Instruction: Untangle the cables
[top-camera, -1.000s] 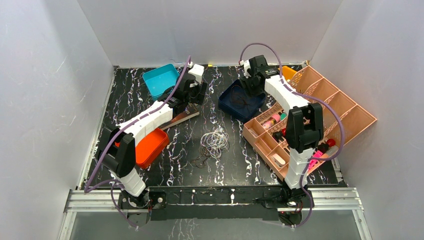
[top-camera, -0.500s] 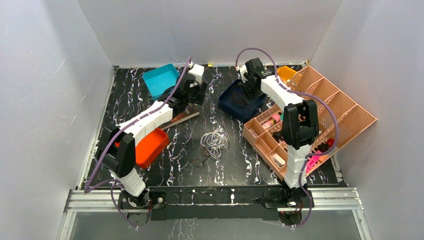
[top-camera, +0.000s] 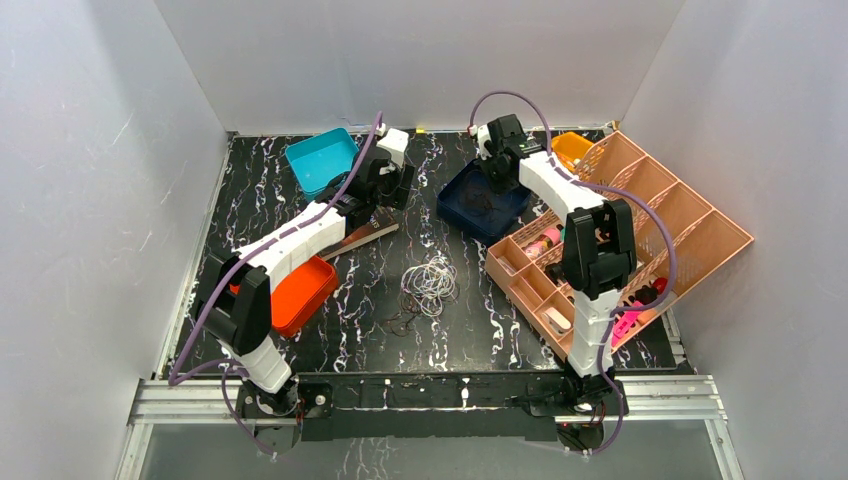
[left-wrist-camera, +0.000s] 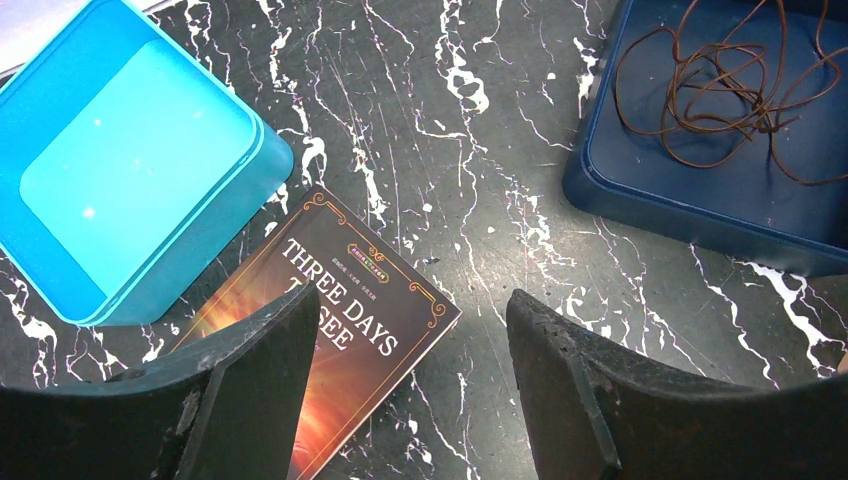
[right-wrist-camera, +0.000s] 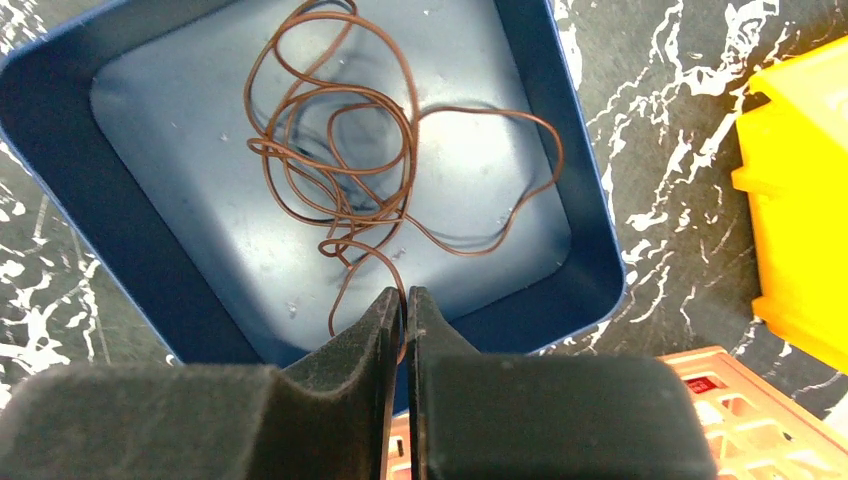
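Brown cable (right-wrist-camera: 340, 170), thin and springy, lies in loose loops on the smooth floor of the navy tray (right-wrist-camera: 595, 250), with one strand running straight down into my right gripper (right-wrist-camera: 403, 295). The jaws there are closed to a slit, pinched on that strand's end. From those jaws the coil lies at 12 o'clock, its long axis leaning toward 11 o'clock, so any pull I make would draw the strand back along that line. The rest of the work sits well apart. The tangle (top-camera: 430, 283), whitish rings with darker wisps trailing at its 7 o'clock, rests mid-table on the black marbled table (top-camera: 470, 330). It lies at 7 o'clock from my right gripper in the overhead view. My left gripper (left-wrist-camera: 412, 300) hangs with its jaws spread wide and holds nothing. It sits between a glossy book (left-wrist-camera: 370, 300) and the navy tray, with a teal tray (left-wrist-camera: 140, 140) at its 10 o'clock. I judge this arm the nearer to the tangle, which lies at its 5 o'clock.
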